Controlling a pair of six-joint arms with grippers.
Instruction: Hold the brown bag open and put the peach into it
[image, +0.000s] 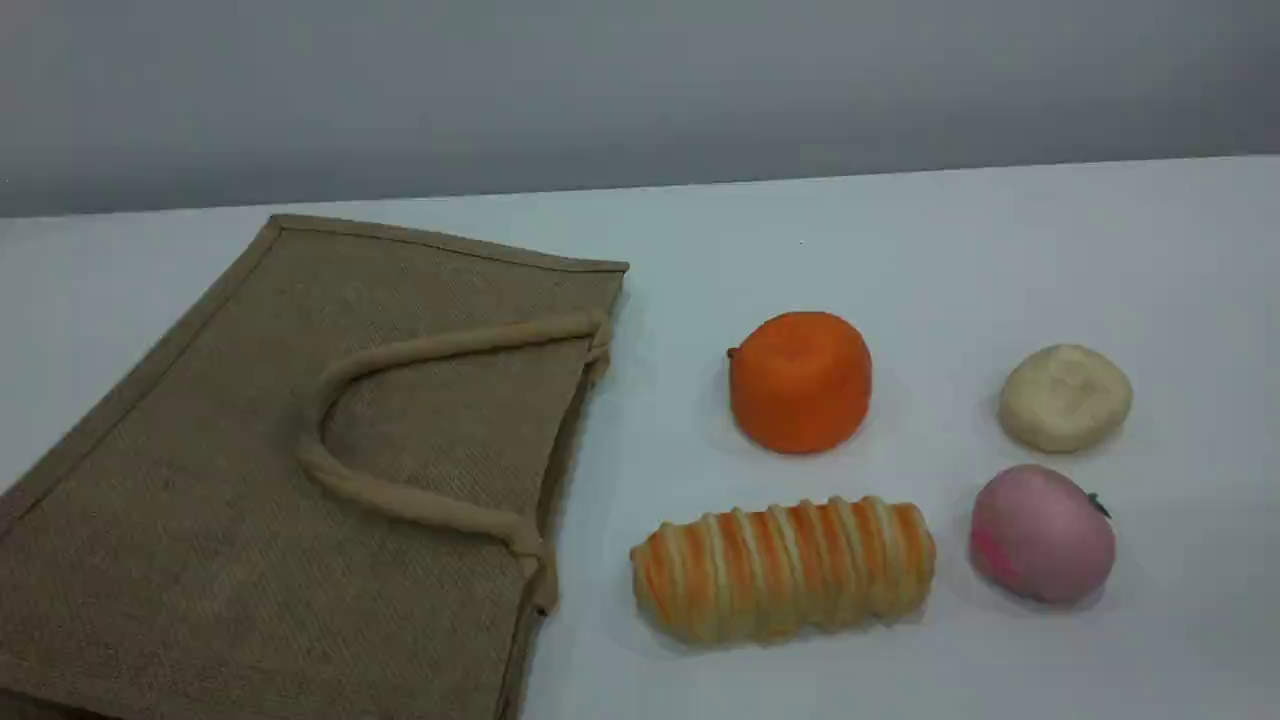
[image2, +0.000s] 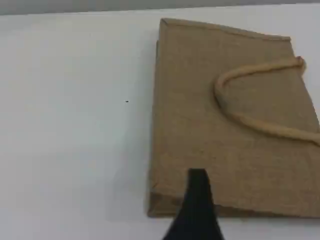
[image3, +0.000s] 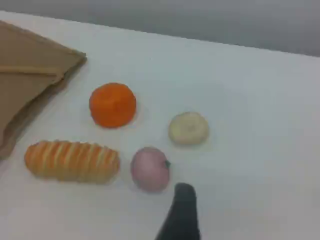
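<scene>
The brown bag (image: 200, 480) lies flat on the left of the white table, its mouth edge facing right and a beige rope handle (image: 400, 500) resting on top. The peach (image: 1040, 533) sits at the front right, pale pink with a dark stem. Neither arm shows in the scene view. In the left wrist view a single black fingertip (image2: 197, 180) hangs above the bag (image2: 200, 115) near its bottom edge, holding nothing. In the right wrist view one black fingertip (image3: 184, 197) hovers just right of the peach (image3: 150, 168), apart from it and empty.
An orange round fruit (image: 800, 382) sits between bag and peach. A striped bread loaf (image: 783, 568) lies in front of it. A cream lumpy ball (image: 1065, 397) rests behind the peach. The table's far edge meets a grey wall.
</scene>
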